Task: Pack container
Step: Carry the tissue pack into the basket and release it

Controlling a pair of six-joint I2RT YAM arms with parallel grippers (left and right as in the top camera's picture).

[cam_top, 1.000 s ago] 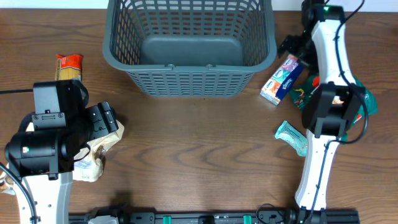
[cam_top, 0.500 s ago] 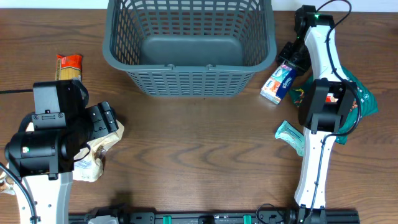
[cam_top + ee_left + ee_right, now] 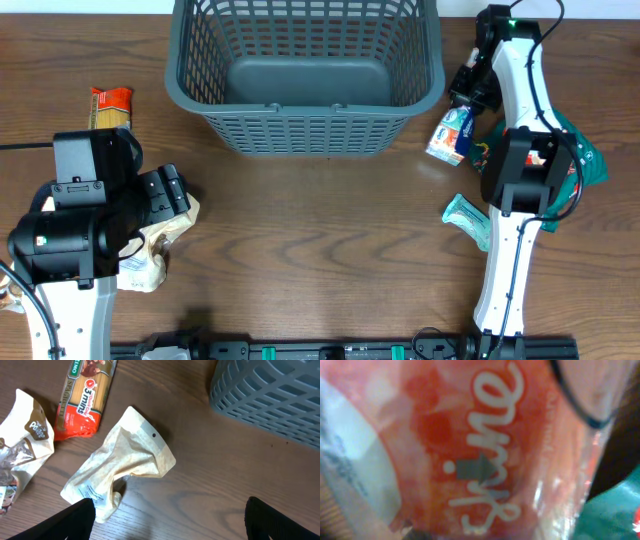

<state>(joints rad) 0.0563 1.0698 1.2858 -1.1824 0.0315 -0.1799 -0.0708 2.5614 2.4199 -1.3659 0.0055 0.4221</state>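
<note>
Nothing packed yet: container empty, right claw grips a packet near the desk's far edge, left claw gapes empty.

A robotics lab bench: a white-and-black jointed left robot arm and a matching right robot arm rise from a black metal rail edging a brown wood-grain table that holds a dark grey slatted plastic basket, a red spaghetti packet and a small blue-and-white printed packet.
</note>
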